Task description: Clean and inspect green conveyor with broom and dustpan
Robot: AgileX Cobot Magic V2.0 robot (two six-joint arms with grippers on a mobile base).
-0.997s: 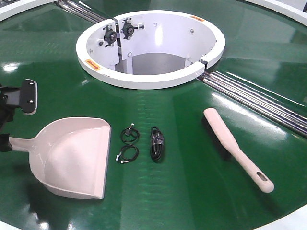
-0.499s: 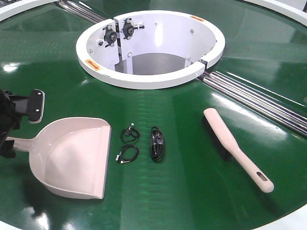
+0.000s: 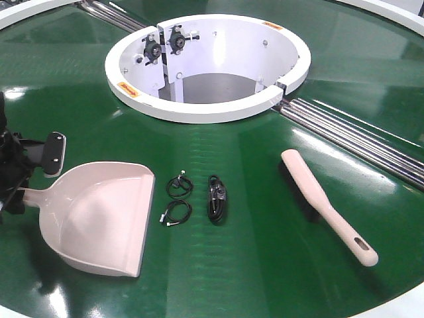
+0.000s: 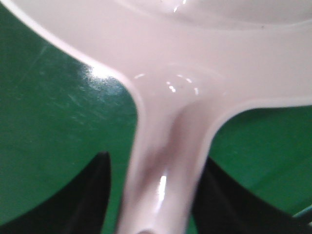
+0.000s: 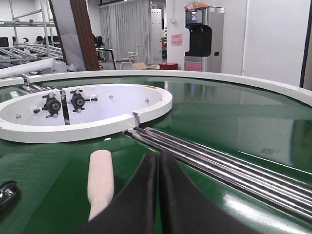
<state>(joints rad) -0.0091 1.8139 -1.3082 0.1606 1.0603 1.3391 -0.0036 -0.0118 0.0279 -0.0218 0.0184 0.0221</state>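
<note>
Left gripper (image 3: pixel 30 180) is seen at the left edge of the front view, low over the green conveyor (image 3: pixel 265 265). Its jaws are partly open and closing, one on each side of the handle of the dustpan (image 3: pixel 93 218). The far finger (image 3: pixel 53 154) is clearly apart from the handle; the near one is mostly cut off by the frame edge. In the left wrist view the handle is seen running up between the two black fingers, with a thin green strip showing on the left side. Contact on the right side cannot be told, as the view is blurred. The dustpan is laid flat on the belt, its scoop just ahead of the left jaws, its open lip turned away from them. Three small black cable bundles (image 3: pixel 216 199) are laid on the belt just beyond that lip.

Right gripper (image 5: pixel 159 158) is shown only in the right wrist view. Its jaws are pressed together with nothing held between them. One rounded end of the broom (image 5: pixel 101 180) is seen just left of these jaws and a little ahead, lying on the belt and not touched. In the front view the broom is laid diagonally, black bristles showing under its edge, slotted handle end toward the near rim. It is well apart from the dustpan, with the cable bundles between. Silver rollers (image 5: pixel 209 161) are seen ahead and to the right of the right jaws. The white centre ring (image 5: pixel 87 122) is seen ahead and to their left.
</note>
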